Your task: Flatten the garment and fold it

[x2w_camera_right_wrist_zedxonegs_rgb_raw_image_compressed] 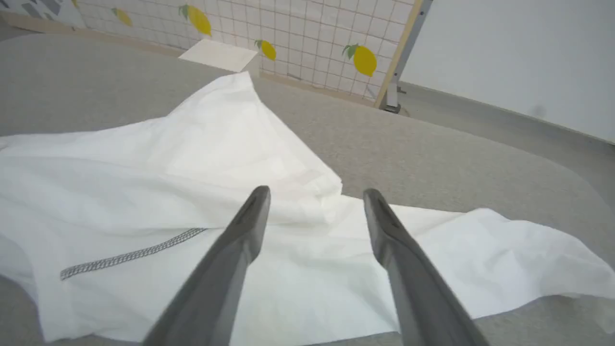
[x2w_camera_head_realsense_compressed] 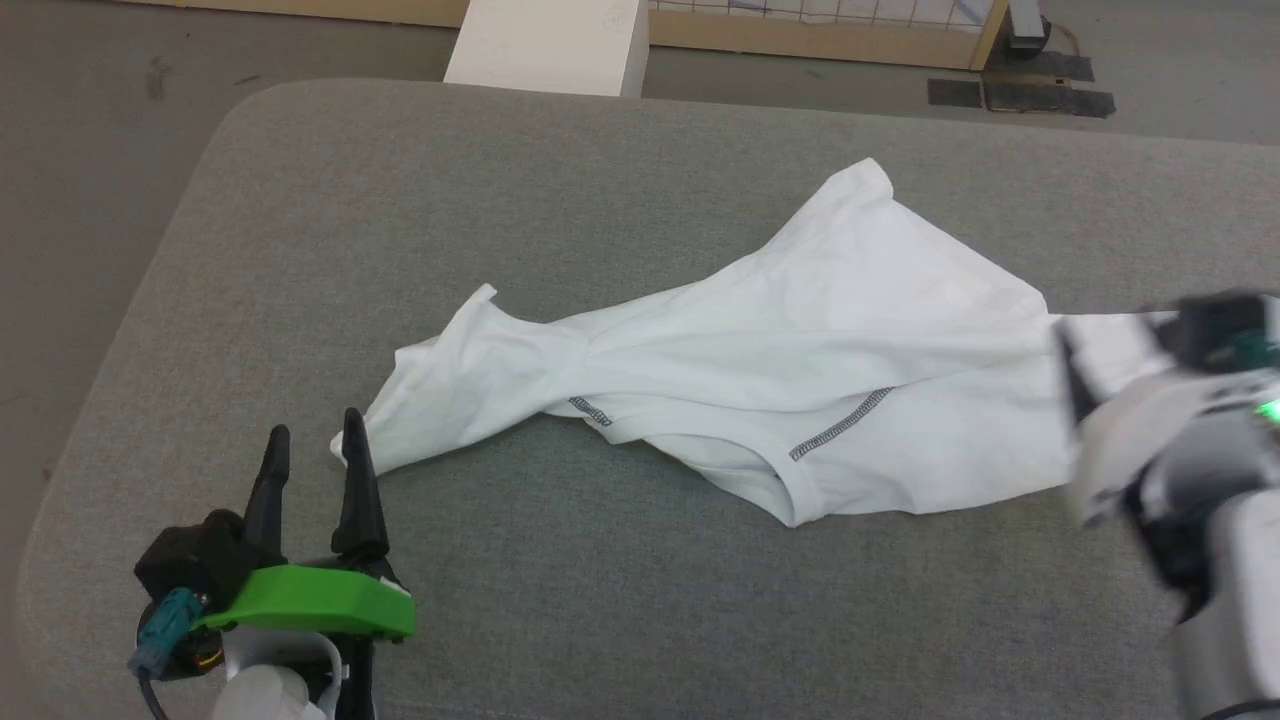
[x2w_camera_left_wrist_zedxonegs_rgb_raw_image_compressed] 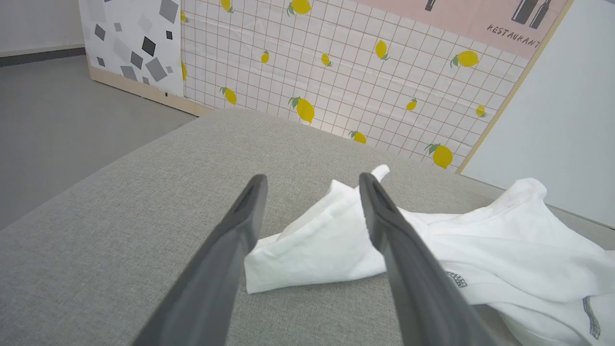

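The garment (x2w_camera_head_realsense_compressed: 780,370), a white T-shirt with dark zigzag stitching, lies crumpled and twisted across the middle of the grey padded table (x2w_camera_head_realsense_compressed: 600,200). My left gripper (x2w_camera_head_realsense_compressed: 312,440) stands open at the table's near left, its fingertips just short of the shirt's left end (x2w_camera_left_wrist_zedxonegs_rgb_raw_image_compressed: 317,240). My right gripper (x2w_camera_right_wrist_zedxonegs_rgb_raw_image_compressed: 314,192) is open above the shirt's right part (x2w_camera_right_wrist_zedxonegs_rgb_raw_image_compressed: 216,192), with nothing between its fingers. In the head view the right arm (x2w_camera_head_realsense_compressed: 1180,440) is a blur at the right edge and covers the shirt's right end.
A rigid white box (x2w_camera_head_realsense_compressed: 550,45) stands on the floor beyond the table's far edge. A lemon-patterned panel wall (x2w_camera_left_wrist_zedxonegs_rgb_raw_image_compressed: 360,72) with a wooden frame lies behind it. The table's rounded corner (x2w_camera_head_realsense_compressed: 240,110) is at the far left.
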### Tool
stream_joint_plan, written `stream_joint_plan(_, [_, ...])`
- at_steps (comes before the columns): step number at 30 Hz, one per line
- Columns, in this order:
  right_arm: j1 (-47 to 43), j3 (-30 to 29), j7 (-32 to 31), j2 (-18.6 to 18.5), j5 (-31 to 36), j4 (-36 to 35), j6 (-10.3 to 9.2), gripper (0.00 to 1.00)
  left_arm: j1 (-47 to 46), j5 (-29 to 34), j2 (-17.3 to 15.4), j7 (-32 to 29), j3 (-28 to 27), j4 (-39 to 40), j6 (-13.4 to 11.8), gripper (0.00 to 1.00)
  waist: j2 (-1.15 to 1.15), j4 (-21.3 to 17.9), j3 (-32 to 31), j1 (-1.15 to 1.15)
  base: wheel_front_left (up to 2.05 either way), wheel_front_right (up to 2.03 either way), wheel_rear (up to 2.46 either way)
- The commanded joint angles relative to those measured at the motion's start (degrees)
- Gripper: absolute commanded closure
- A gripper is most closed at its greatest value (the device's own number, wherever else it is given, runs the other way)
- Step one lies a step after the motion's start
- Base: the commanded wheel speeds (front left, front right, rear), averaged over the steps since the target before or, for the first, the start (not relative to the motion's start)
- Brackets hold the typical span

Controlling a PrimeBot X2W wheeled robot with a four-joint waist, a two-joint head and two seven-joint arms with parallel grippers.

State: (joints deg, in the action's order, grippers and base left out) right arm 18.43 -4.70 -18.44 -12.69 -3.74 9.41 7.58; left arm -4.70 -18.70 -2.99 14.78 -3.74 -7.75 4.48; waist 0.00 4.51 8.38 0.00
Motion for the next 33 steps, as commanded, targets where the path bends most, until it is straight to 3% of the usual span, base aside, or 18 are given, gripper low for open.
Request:
stream_joint_plan(1, [-1.5,2.6,-0.6,0.8,-0.4,0.5,-0.09,0.00,0.6,0.5,0.1,0.2,0.2,-0.1,0.0,0.00,0.00,0.0,-0.1,0.00,0.00,0.00,0.00])
stream_joint_plan(8, [-2.0,13.5,-7.7,3.6,-1.5,7.2,-0.09,0.00,0.3,0.3,0.1,0.2,0.5,-0.1,0.1,0.00,0.00,0.6,1.5,0.00,0.00,0.00,0.00])
stream_joint_plan(18, [1.3,16.6,-14.2,5.1,2.0,15.1,-0.09,0.00,-0.6,-0.8,0.1,0.2,0.8,-0.5,-0.1,0.00,0.00,1.8,3.7,0.00,0.00,0.00,0.00])
stream_joint_plan(19, [1.4,17.0,-14.9,5.0,2.0,15.5,-0.09,0.65,-0.7,-0.9,0.1,0.2,0.8,-0.5,-0.2,0.00,0.00,1.9,3.7,0.00,0.00,0.00,0.00])
stream_joint_plan(20, [1.6,17.6,-15.5,4.7,1.7,15.6,-0.09,0.97,-0.7,-0.9,0.1,0.2,0.7,-0.5,-0.2,0.00,0.00,1.9,3.8,0.00,0.00,0.00,0.00])
stream_joint_plan(27, [1.7,20.5,-18.3,-0.6,-2.3,12.7,-0.09,1.00,-0.6,-1.0,0.1,0.2,0.8,-0.6,-0.5,0.00,0.00,1.5,3.3,0.00,0.00,0.00,0.00])
stream_joint_plan(33, [-1.3,21.7,-25.3,-9.4,-8.3,5.6,-0.09,1.00,-0.3,-1.1,0.1,0.2,0.9,-0.7,-0.6,0.00,0.00,1.0,2.3,0.00,0.00,0.00,0.00])
